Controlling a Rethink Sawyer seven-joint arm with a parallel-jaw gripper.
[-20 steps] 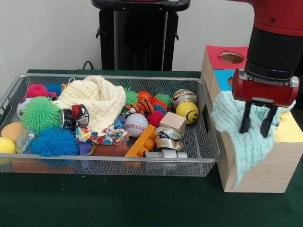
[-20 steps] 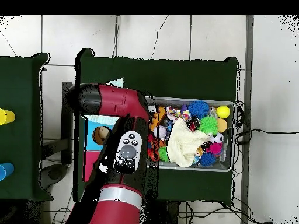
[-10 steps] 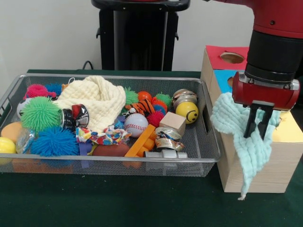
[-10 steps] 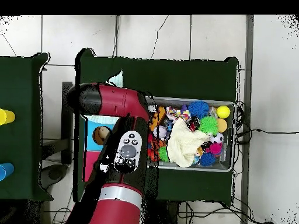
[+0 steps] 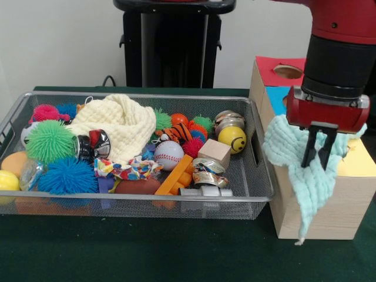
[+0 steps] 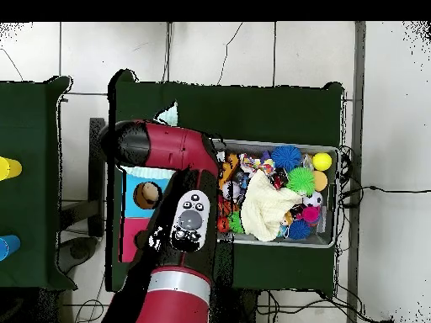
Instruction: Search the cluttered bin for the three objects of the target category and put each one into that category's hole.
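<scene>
I see my claw (image 5: 318, 154) pinched shut on the soft mint-green cloth (image 5: 305, 176). The cloth hangs down the front of the wooden box with coloured holes (image 5: 329, 205), just beside the wire mesh bin (image 5: 258, 176).

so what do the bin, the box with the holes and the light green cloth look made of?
Bin: fine metal wire mesh by the look, grey, see-through walls with a solid rim.
Box: looks like light plywood or unfinished wood, grain visible on the side; the top has matte coloured panels, maybe paper or paint.
Cloth: soft crinkled fabric, probably cotton muslin; it drapes limply over the box edge.
</scene>
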